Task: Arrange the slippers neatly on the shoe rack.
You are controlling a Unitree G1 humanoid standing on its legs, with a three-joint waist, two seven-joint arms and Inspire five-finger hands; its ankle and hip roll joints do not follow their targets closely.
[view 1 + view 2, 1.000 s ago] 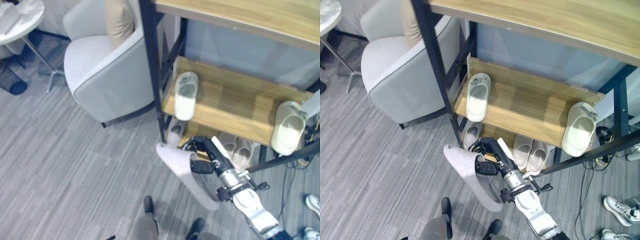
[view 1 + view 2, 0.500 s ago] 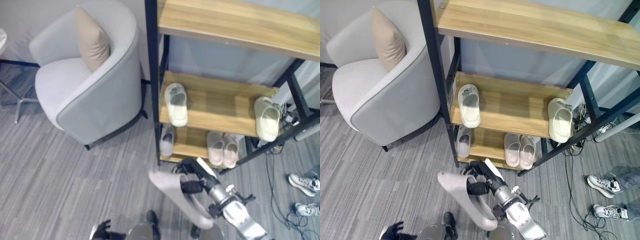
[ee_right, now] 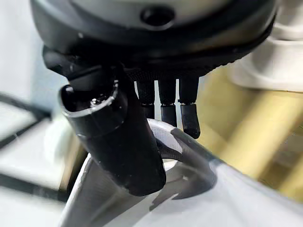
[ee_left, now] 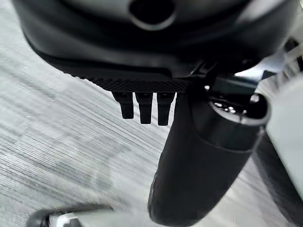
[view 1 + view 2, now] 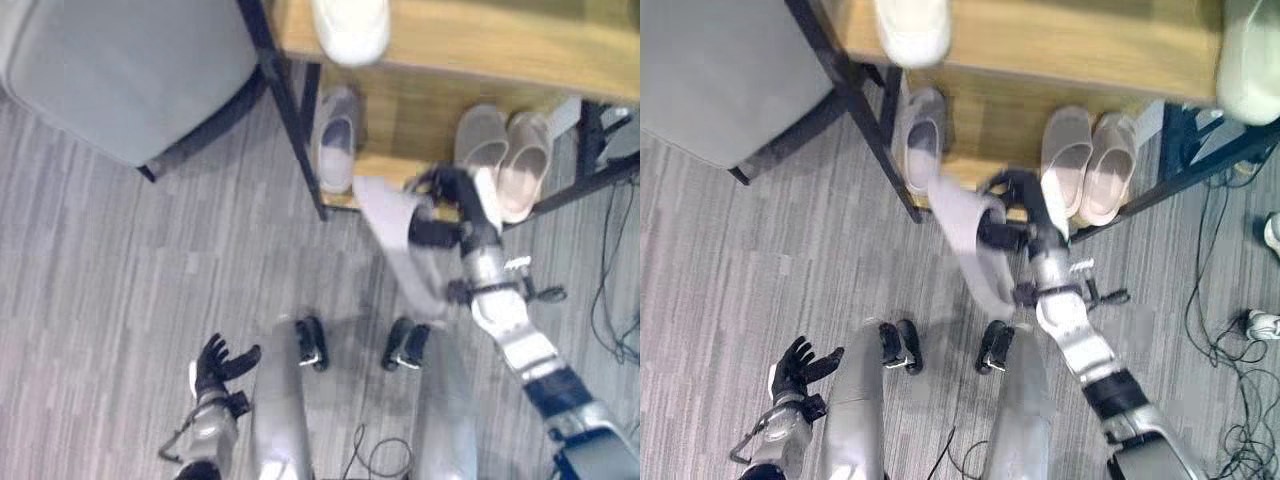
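Your right hand [image 5: 1025, 215] is closed on a pale grey slipper [image 5: 965, 240], thumb over the strap and fingers curled round its upper edge; the right wrist view confirms the thumb [image 3: 118, 137] pressed on the slipper [image 3: 189, 189] with the fingertips [image 3: 189, 120] hooked over the rim. The slipper hangs clear of the floor [image 5: 110, 260], tilted, its upper end at the front edge of the shoe rack's bottom shelf [image 5: 980, 125] and its lower end pointing down and away from the rack. It does not rest on the shelf. On that bottom shelf you have one grey slipper near the left post [image 5: 923, 140] and a pinkish pair [image 5: 1087, 160] side by side to the right, just beyond your hand. The shelf above [image 5: 1080, 45] is light wood and carries a cream slipper at its left end [image 5: 912, 30], overhanging the front edge, and another cream slipper at the far right [image 5: 1250, 60]. The rack frame [image 5: 855, 95] is black metal. Your left hand [image 5: 222, 365] hangs low beside the body, fingers spread and loosely open, holding nothing; in the left wrist view its fingers [image 4: 144, 106] are over bare floor. The floor is grey striped carpet. A light grey armchair [image 5: 120, 70] stands just left of the rack.
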